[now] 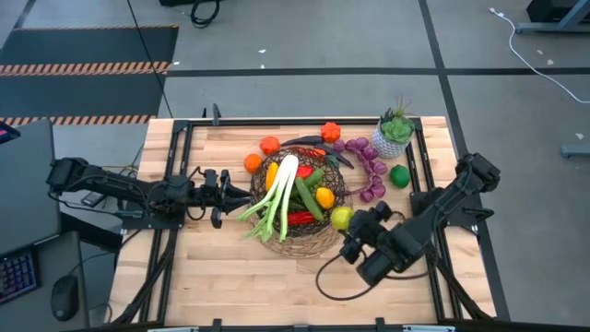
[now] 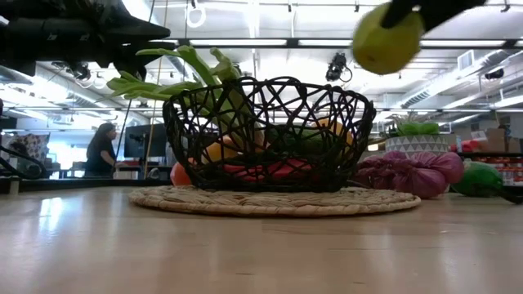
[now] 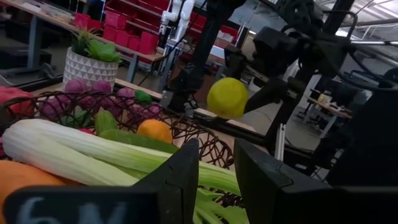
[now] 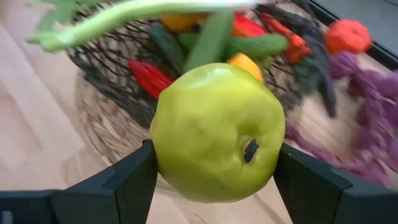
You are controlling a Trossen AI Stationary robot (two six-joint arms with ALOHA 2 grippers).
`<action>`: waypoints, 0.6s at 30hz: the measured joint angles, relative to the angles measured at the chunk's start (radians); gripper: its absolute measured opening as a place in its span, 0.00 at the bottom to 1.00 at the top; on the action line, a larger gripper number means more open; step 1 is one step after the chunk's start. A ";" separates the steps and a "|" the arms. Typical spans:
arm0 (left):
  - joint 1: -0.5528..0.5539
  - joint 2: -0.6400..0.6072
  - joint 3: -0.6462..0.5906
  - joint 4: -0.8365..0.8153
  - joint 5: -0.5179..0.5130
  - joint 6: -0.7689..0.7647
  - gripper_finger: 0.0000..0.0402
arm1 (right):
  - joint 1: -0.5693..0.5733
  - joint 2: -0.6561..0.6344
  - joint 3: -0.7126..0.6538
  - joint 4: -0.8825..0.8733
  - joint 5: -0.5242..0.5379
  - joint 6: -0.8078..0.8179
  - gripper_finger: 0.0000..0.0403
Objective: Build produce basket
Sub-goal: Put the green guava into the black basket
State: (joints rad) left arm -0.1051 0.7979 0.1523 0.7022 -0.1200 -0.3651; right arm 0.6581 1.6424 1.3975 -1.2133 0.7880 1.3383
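Observation:
The dark wire basket [image 1: 323, 242] stands mid-table on its tan wicker base [image 2: 274, 200]. It holds a green leek [image 1: 281, 194], cucumbers [image 1: 310, 200], a red pepper [image 1: 300, 219] and a yellow piece [image 1: 324, 196]. The leek's leaves hang over the left rim. My right gripper [image 1: 348, 229] is shut on a yellow-green apple [image 4: 214, 130] by the basket's near right rim, above rim height in the low view, where the apple [image 2: 387, 37] shows. My left gripper [image 1: 241, 194] points level at the left rim, with a narrow gap between its fingers [image 3: 186, 180]. My right gripper pinches the apple by two opposite sides [image 4: 163, 155] between its two fingers [image 4: 124, 186]. It comes slanting down from the table's near right. The apple is lifted clear of table and basket, its stem dimple [image 4: 250, 149] turned toward the wrist. Whether my left gripper touches the basket's rim, I cannot tell.
Outside the basket lie two oranges [image 1: 269, 145] at its far left, a red-orange pepper [image 1: 330, 131], purple grapes [image 1: 369, 168] and a green piece [image 1: 399, 175] at its right. A potted plant [image 1: 395, 134] stands far right. A dark cable [image 1: 323, 277] loops on the near table.

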 joint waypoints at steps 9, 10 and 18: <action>0.000 0.000 0.000 -0.004 0.000 -0.016 0.27 | -0.111 0.000 0.008 0.265 -0.059 -0.316 0.72; 0.000 0.000 0.000 -0.004 0.000 -0.016 0.27 | -0.121 0.000 0.008 0.288 -0.065 -0.344 0.72; 0.000 0.000 0.000 -0.012 0.000 -0.015 0.27 | -0.198 0.000 0.008 0.372 -0.146 -0.491 0.72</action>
State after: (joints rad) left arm -0.1051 0.7979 0.1524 0.6907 -0.1200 -0.3805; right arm 0.4598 1.6424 1.4055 -0.8411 0.6421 0.8472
